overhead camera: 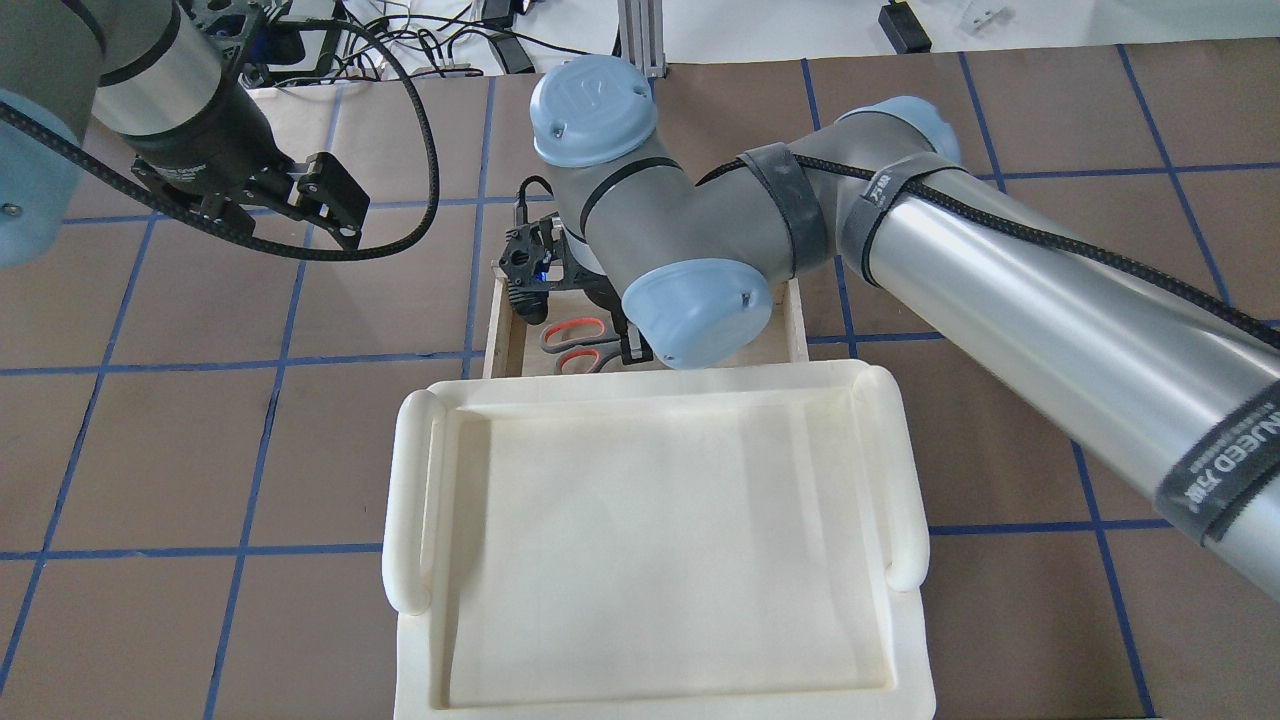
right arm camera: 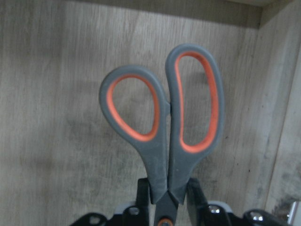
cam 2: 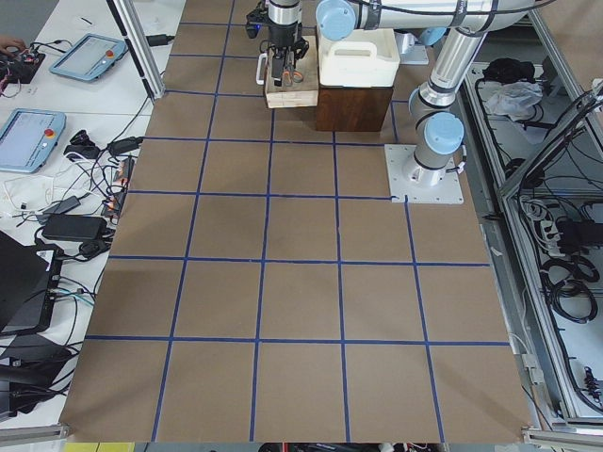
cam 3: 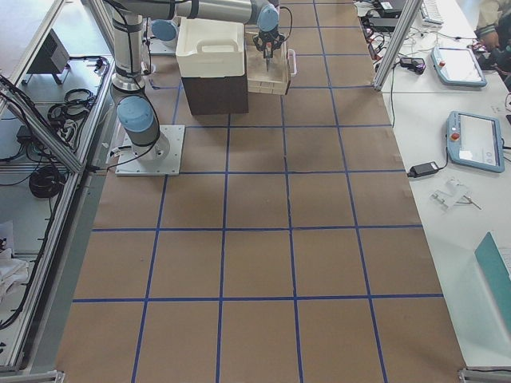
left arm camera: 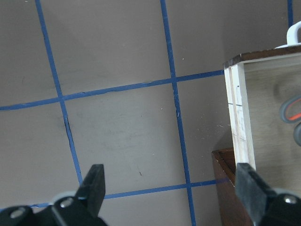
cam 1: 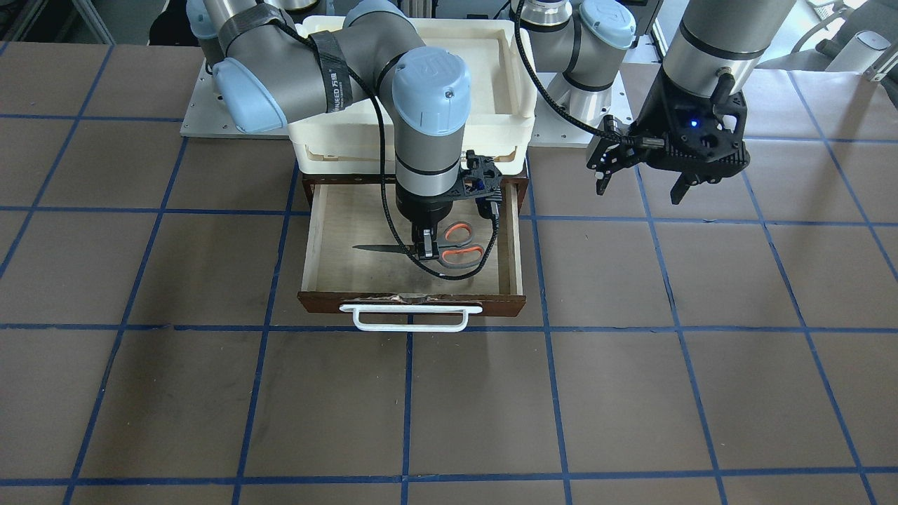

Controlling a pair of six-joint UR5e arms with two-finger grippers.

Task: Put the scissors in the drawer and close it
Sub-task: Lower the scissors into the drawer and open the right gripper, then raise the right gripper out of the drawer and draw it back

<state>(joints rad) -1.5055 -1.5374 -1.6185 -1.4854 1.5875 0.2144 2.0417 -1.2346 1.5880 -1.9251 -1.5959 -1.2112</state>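
The scissors [cam 1: 456, 249], with grey handles and orange-red inner loops, are inside the open wooden drawer [cam 1: 515, 238], blades pointing to the view's left. My right gripper [cam 1: 426, 247] reaches down into the drawer and is shut on the scissors at the neck just below the handles; the right wrist view shows the handles [right arm camera: 164, 132] over the plywood floor with a finger on each side. The drawer's white bar handle [cam 1: 410, 317] faces the operators' side. My left gripper [cam 1: 640, 193] hangs open and empty above the table beside the drawer; its wrist view shows the drawer's side wall [left arm camera: 237, 113].
A cream-white plastic tray [overhead camera: 410, 500] sits on the dark brown cabinet [cam 3: 215, 92] above the drawer. The brown table has a blue tape grid. Both arm bases stand on grey plates behind the cabinet.
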